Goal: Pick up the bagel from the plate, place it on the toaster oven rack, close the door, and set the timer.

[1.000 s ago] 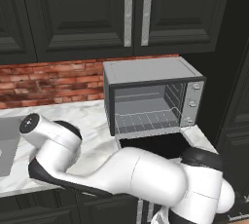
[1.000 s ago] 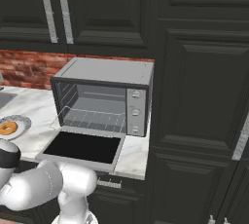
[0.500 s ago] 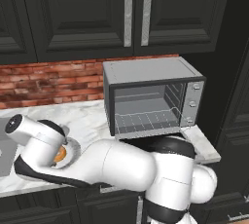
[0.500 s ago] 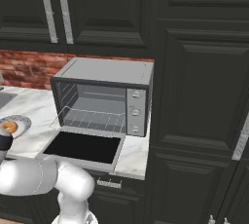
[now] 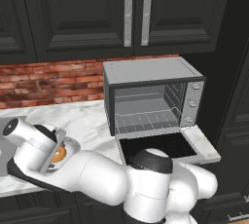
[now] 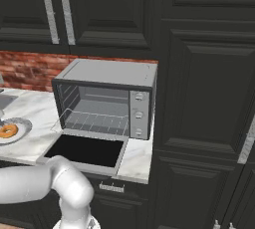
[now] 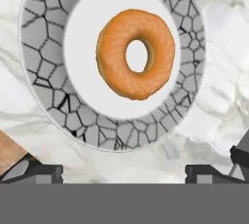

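The orange-brown bagel [image 7: 113,62] lies flat on the white centre of the grey-rimmed plate [image 7: 44,86], on the marble counter. My gripper [image 7: 124,174] hangs open just to the side of the bagel, its dark fingertips [image 7: 36,172] spread wide and nothing between them. From the right base view the bagel [image 6: 7,131] and plate [image 6: 23,124] sit at the far left. In the left base view my hand covers the left part of the plate [image 5: 72,143], with much of the bagel [image 5: 59,154] showing. The toaster oven [image 5: 153,74] stands to the right, its door [image 5: 163,145] dropped open and flat, the wire rack [image 5: 148,121] bare inside.
Three knobs [image 5: 192,103] run down the oven's right panel. A grey sink [image 5: 4,140] lies left of the plate. The brick backsplash [image 5: 48,79] and dark upper cabinets [image 5: 97,13] stand behind, and a tall dark cabinet [image 6: 209,98] closes the counter's right end.
My arm has swung left across the counter, and my hand has come down just to the side of the bagel. The oven, its door and the plate have not moved.
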